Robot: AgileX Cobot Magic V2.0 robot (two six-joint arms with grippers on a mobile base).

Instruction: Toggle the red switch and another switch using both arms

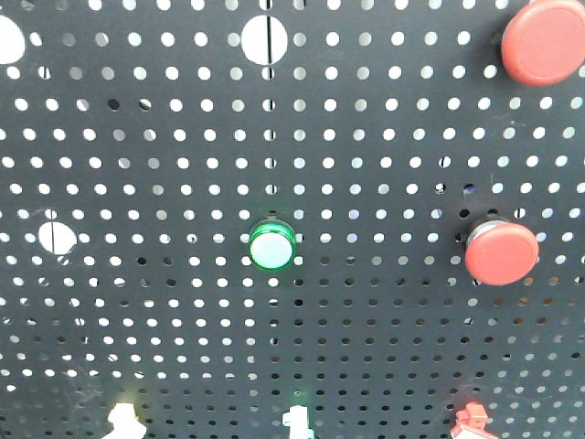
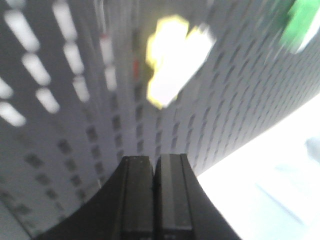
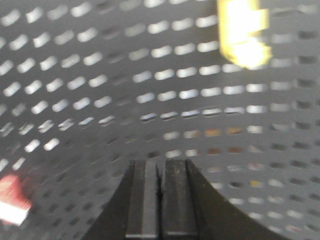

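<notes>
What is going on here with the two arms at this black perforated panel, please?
Two robot arms are working at a black perforated panel fitted with small toggle switches. Both grippers are shut and hold nothing. The left gripper points toward a small yellow-and-white toggle switch. The right gripper faces the panel, with the small red toggle switch with a white part off to its lower left. Neither visibly touches a switch.
</notes>
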